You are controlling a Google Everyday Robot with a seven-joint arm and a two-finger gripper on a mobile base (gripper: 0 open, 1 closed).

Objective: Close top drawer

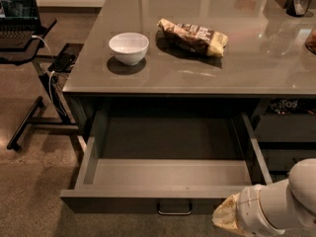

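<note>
- Top drawer (168, 177): wide open beneath surface (256, 58), handle (174, 209) centred on front.
- Pincer (226, 220): low, right of handle; closed.
- Advised: press front squarely, near centre, straight inward.

White bowl (129, 47) on the grey countertop (256, 68), left of centre, near the front edge. To its right and a little farther back, a crumpled brown-and-yellow snack bag (193, 34) lying flat, apart from the bowl. Far left, an open laptop (19, 14) on a dark stand (29, 117), with a white cable (49, 75) hanging alongside. Speckled floor (34, 191) underneath.
</note>
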